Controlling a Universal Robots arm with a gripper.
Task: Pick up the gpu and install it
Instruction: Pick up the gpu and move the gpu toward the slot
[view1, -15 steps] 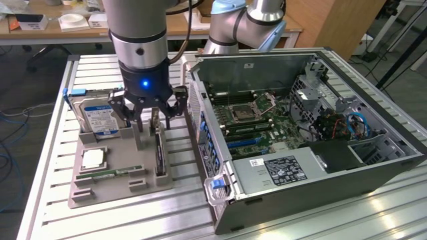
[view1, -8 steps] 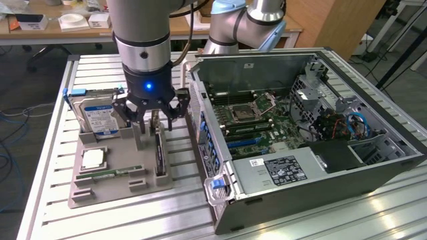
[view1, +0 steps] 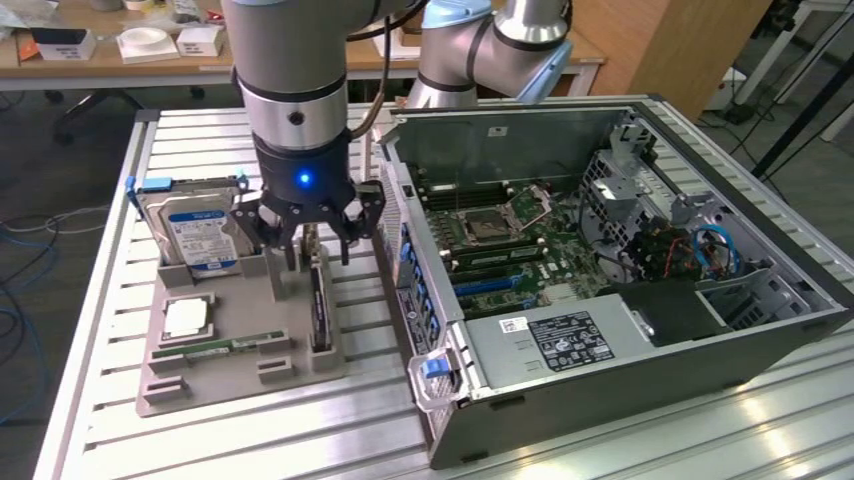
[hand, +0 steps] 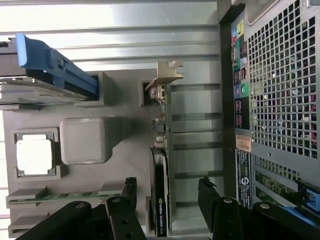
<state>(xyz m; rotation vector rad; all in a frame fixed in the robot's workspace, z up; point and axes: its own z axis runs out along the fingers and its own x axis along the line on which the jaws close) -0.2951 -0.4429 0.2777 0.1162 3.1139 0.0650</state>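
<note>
Black fingers (hand: 207, 192) stand spread either side of the gpu (hand: 160, 200); not touching.

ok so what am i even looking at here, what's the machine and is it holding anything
It's a robot arm ending in a gripper, a two-fingered claw. One picture comes from a camera off the arm, the other from a camera on its wrist. On the metal table sits a grey holder tray with computer parts: a hard drive, a processor chip, a memory stick and the gpu, a graphics card standing on edge. Beside the tray lies an open computer case. The gripper holds nothing: its fingers are open, one on each side of the gpu, not touching it.
</note>
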